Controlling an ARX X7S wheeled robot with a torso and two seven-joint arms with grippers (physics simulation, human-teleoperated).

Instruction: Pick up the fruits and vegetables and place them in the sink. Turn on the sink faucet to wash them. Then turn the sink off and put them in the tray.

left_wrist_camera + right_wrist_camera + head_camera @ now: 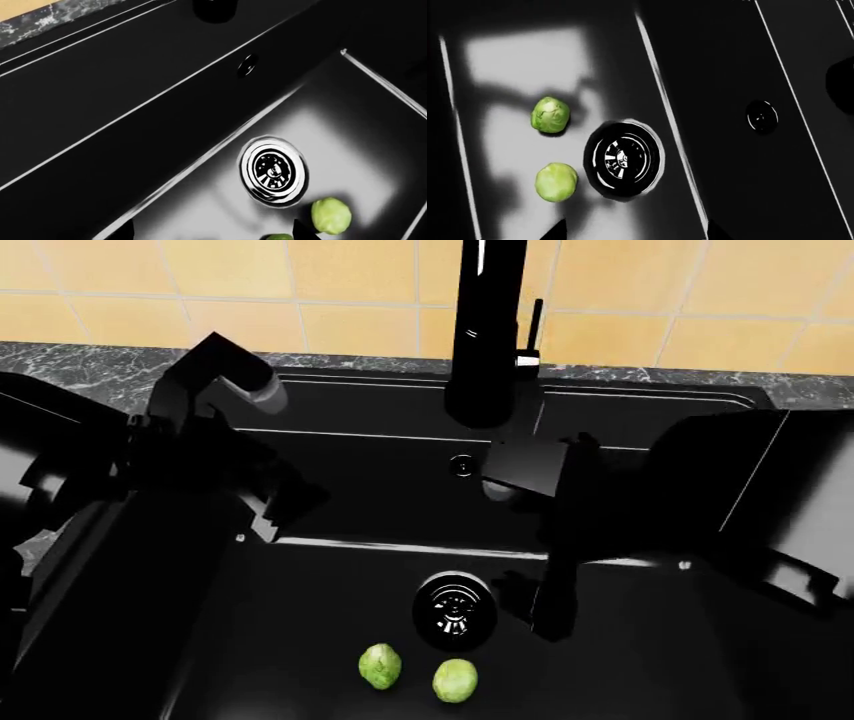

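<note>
Two yellow-green sprouts [380, 666] [455, 680] lie side by side on the floor of the black sink [694, 660], just in front of the round drain [454, 610]. They also show in the right wrist view [550, 114] [556, 182] and the left wrist view [331, 215] [280, 237]. The tall black faucet [483, 330] stands behind the basin, with its thin lever [535, 328] on its right side. My left gripper [213, 235] is open and empty over the basin's left part. My right gripper [637, 232] is open and empty to the right of the drain. The tray is out of view.
A black deck with an overflow hole [462, 466] runs behind the basin. A marble counter strip [80, 365] and yellow wall tiles [267, 280] lie beyond it. Both dark arms hang over the sink's sides.
</note>
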